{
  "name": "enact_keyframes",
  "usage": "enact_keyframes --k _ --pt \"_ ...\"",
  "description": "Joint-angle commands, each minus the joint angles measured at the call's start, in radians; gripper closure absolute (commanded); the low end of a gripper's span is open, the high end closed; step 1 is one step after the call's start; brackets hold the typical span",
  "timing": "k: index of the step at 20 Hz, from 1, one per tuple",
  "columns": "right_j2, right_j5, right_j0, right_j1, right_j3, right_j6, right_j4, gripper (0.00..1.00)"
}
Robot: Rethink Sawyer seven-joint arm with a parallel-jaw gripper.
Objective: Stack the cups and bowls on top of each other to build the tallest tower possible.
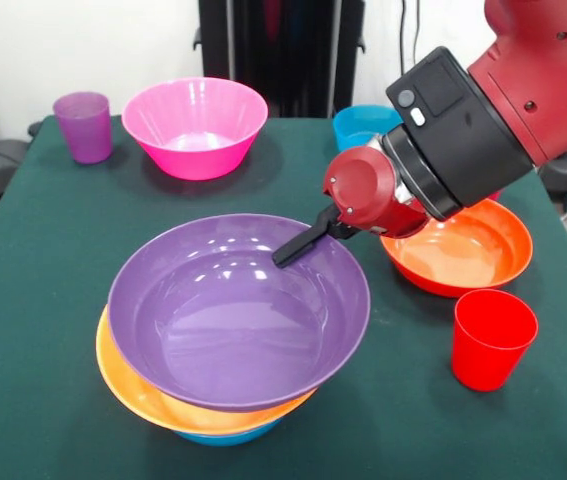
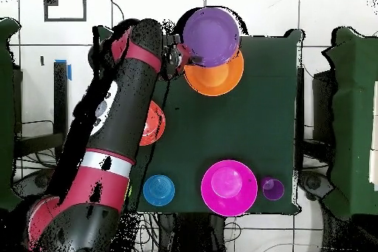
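Loose bowls and cups surround the tower; end effector grips the purple bowl's rim.

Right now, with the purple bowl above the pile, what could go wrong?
1. The purple bowl is held tilted and off-centre above the orange bowl, so it may slide off once let go.
2. The end effector reaches over the purple bowl's rim; pulling away may drag or tip the bowl.
3. The red cup and the red-orange bowl lie close under the arm, so a swing could knock them.
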Motion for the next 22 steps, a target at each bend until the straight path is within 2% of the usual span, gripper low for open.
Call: enact_keyframes --k 1,22 --pt "0.12 -0.01 -0.022 -0.031 0.045 -0.066 -0.04 1.0" --pt "0.128 -0.033 -0.04 -0.029 0.041 -0.089 -0.048 1.0"
